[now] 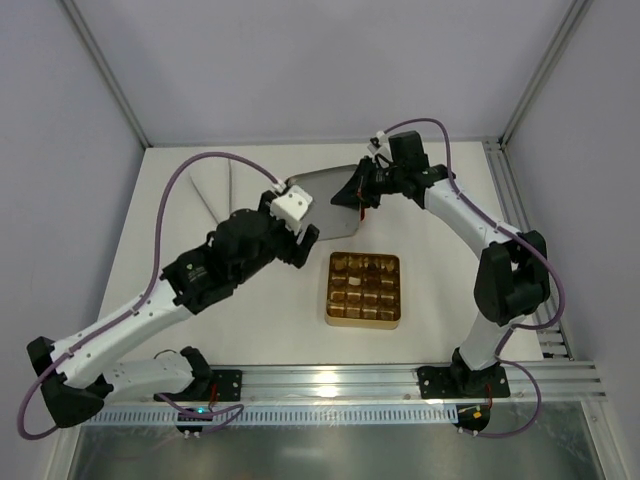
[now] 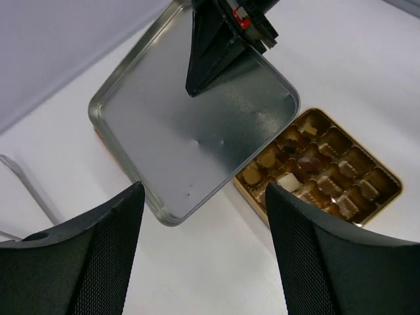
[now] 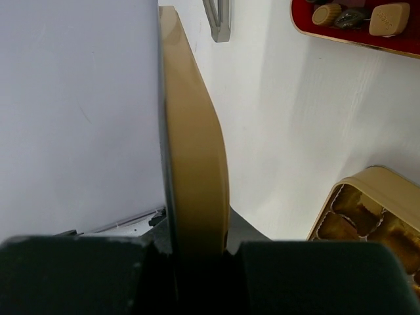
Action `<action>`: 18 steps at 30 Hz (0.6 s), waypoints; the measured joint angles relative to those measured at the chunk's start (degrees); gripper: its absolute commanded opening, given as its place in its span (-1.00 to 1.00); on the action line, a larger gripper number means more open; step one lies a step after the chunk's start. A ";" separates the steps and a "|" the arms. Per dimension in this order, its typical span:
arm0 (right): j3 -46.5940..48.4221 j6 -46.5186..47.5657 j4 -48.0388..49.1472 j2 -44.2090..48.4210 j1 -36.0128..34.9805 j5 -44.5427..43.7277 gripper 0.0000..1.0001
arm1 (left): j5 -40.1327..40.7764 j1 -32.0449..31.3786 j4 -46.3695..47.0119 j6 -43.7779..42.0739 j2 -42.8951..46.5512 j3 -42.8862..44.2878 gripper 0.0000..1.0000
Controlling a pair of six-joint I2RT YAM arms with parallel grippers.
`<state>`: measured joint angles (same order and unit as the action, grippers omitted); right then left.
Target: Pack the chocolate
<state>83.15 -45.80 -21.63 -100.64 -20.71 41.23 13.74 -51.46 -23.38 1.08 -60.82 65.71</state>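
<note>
White table (image 1: 250, 330), grey walls (image 1: 300, 60), chocolate (image 1: 352, 281)

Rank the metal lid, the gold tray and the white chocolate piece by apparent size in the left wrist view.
1. metal lid: largest, but raised nearer the camera, so its lead is unsure.
2. gold tray, partly hidden behind the lid.
3. white chocolate piece: clearly smallest.
</note>
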 measured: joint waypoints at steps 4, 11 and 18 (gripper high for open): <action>1.60 -1.01 -3.43 2.16 1.36 0.04 -0.92 | 6.25 -6.91 9.68 -9.40 1.16 -6.14 0.45; 6.80 -2.34 -8.68 2.64 2.82 -0.02 -0.92 | 15.06 -16.22 26.69 -25.81 -0.24 -17.38 0.42; 10.08 -3.48 -13.20 3.54 2.80 -0.68 -0.92 | 21.59 -19.52 45.68 -42.42 -9.09 -19.54 0.42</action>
<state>93.23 -49.28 -34.83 -97.10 -17.91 40.56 35.33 -70.98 22.31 -41.34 -69.91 46.17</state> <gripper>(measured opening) 0.137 0.709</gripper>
